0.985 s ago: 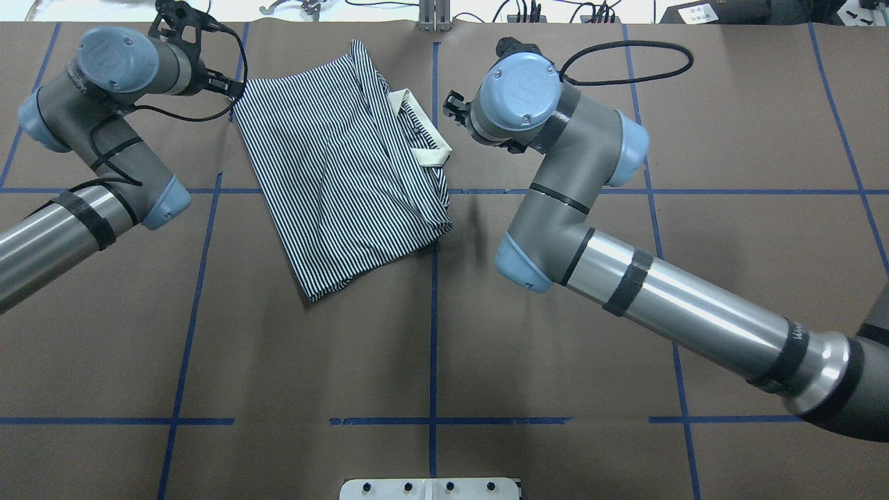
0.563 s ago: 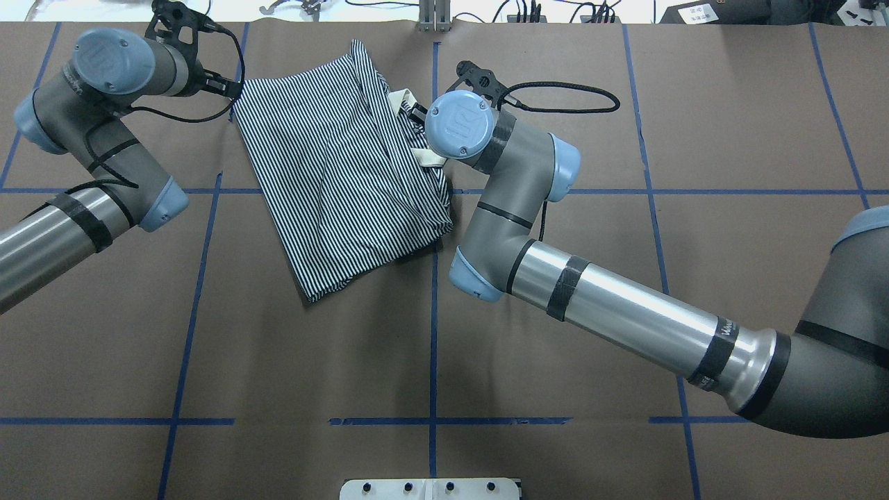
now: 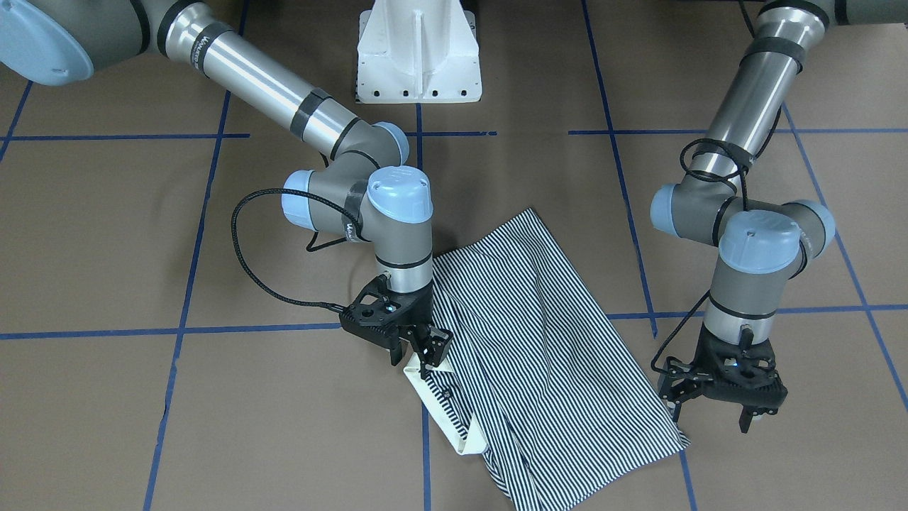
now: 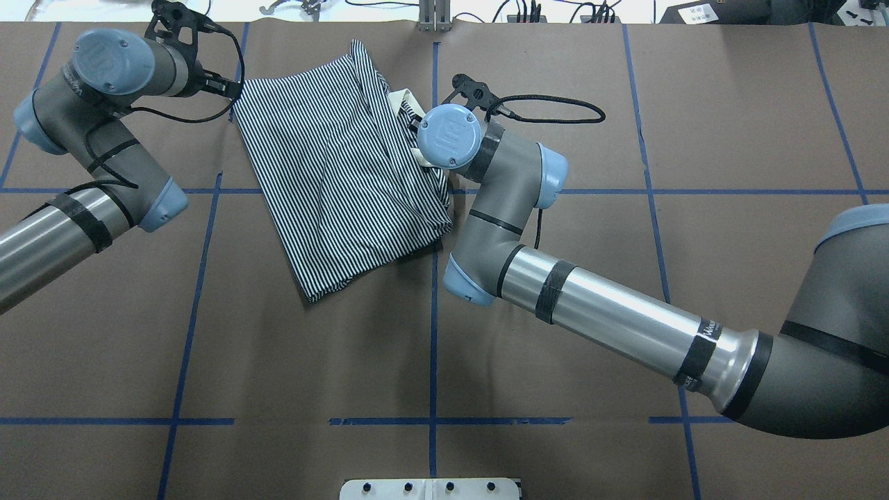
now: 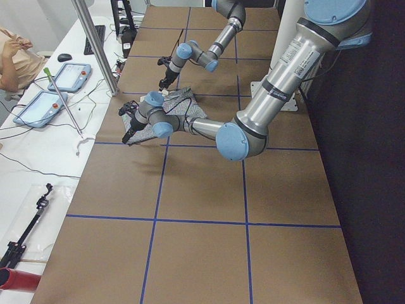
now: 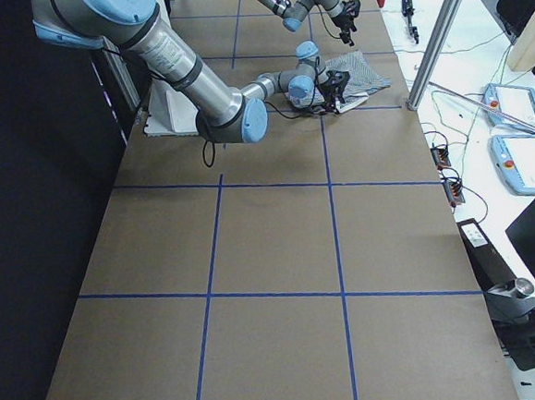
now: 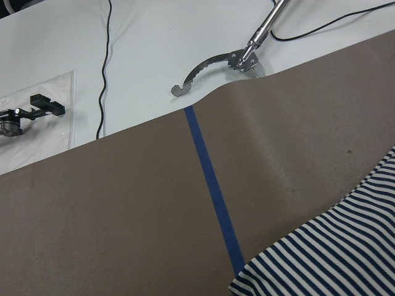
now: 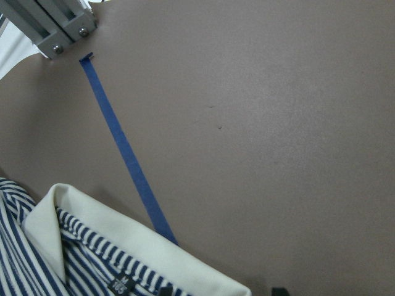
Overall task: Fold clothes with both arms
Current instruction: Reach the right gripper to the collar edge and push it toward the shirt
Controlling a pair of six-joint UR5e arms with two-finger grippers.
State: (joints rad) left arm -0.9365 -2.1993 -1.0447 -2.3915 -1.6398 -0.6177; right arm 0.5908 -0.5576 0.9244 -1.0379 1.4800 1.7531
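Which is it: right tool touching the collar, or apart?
Cannot tell. Front-facing view puts the right tool over the collar corner, but height above it is unclear.

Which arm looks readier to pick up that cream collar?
Right. The right tool hangs just above the collar; the left tool sits open beside the shirt's opposite corner, away from the collar.
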